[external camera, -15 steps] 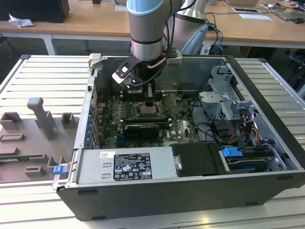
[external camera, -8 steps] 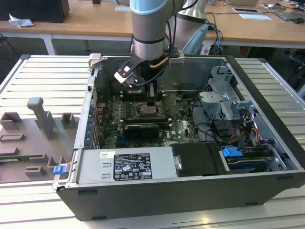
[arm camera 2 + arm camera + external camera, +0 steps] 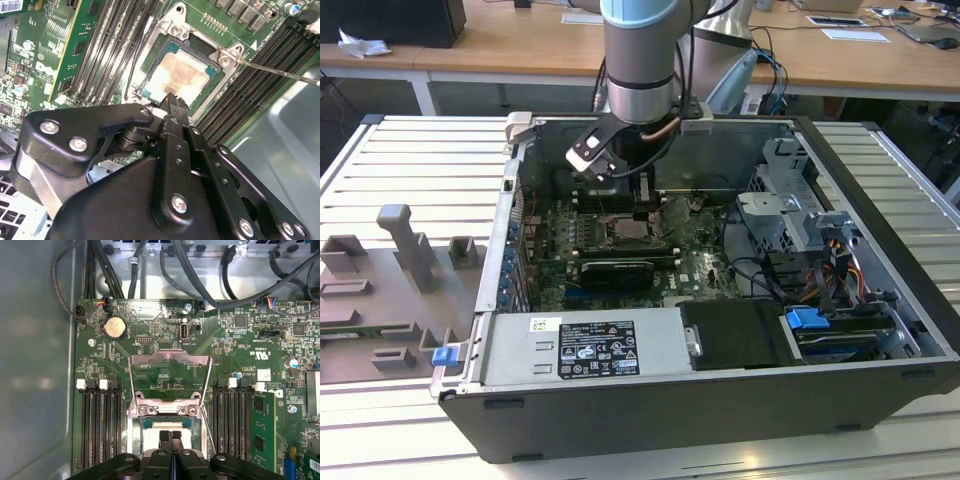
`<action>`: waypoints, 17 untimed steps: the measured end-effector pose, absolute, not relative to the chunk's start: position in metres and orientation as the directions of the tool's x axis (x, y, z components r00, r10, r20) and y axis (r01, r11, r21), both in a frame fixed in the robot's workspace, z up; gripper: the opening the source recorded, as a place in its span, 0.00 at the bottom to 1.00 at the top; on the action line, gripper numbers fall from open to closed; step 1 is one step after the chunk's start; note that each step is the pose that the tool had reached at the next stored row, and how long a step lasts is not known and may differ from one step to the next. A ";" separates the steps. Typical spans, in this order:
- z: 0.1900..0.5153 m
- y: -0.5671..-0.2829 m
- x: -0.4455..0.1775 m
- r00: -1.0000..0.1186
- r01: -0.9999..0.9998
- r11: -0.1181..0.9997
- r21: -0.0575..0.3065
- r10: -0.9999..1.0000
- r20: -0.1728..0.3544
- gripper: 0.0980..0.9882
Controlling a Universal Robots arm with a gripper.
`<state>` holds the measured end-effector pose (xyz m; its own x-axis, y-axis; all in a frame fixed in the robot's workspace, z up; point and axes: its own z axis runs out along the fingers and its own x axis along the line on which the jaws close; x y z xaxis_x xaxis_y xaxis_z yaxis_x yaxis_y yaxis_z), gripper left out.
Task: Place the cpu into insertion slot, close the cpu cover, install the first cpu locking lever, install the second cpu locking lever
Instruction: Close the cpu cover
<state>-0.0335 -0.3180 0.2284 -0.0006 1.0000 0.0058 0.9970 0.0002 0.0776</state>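
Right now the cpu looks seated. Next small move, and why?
Probably lift the gripper straight up off the cpu. The cpu lies flat in the insertion slot, the shut gripper sits right over it, and the cpu cover is swung open, so it likely cannot close past the gripper.

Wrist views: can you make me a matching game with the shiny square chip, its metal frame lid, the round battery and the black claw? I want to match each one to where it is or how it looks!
Things
1. small square silvery-topped cpu
2. thin silvery metal-frame cpu cover
3. round silvery coin battery
4. black claw

Places or states
A. open, off the slot
B. shut, tips over the chip
C. lying in the square insertion slot
D. on the green circuit board

Pairs: 1-C, 2-A, 3-D, 4-B
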 end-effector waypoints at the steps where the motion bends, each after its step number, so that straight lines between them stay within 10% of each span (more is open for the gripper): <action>1: 0.229 -0.318 -0.033 -0.001 0.997 0.000 0.078 1.000 0.006 0.01; 17: 0.263 -0.318 -0.026 -0.001 0.997 0.000 0.078 1.000 0.004 0.01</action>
<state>-0.0255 -0.3180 0.2627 -0.0006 1.0000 0.0042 0.9970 0.0003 0.0776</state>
